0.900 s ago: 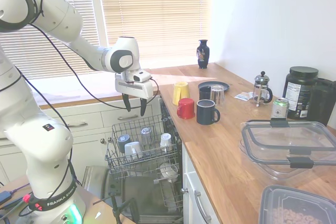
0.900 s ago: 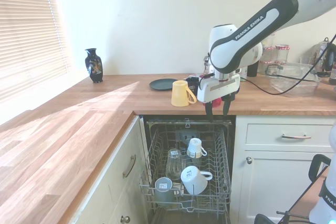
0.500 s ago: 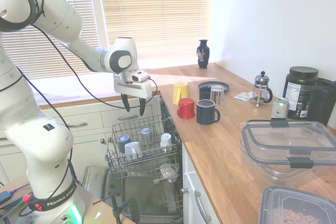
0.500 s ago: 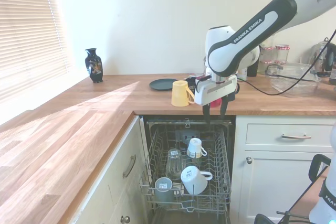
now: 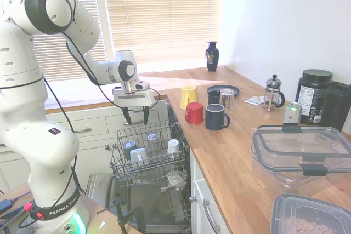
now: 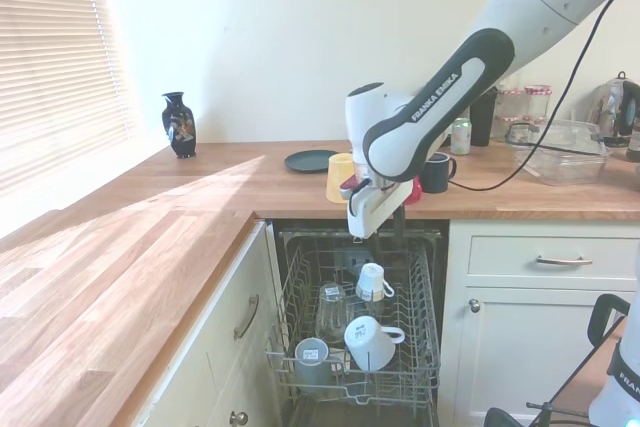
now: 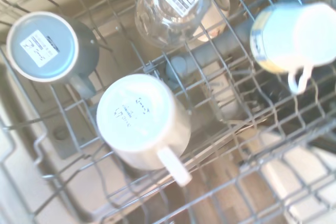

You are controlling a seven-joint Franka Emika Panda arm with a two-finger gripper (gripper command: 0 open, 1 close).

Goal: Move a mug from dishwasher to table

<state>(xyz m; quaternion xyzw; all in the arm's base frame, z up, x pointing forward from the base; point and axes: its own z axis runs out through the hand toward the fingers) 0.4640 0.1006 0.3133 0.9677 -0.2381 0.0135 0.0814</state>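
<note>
First exterior view: gripper [image 5: 135,117] moved left over dishwasher [image 5: 148,154], jaws apparently open (empty).

In the second exterior view the arm hides most of the red mug [image 6: 414,190] on the table [image 6: 180,237]. The narrow white cup [image 7: 296,38] looks blurred in the wrist view. The tub [image 5: 312,217] at the table's near corner is cut off by the picture's edge.
</note>
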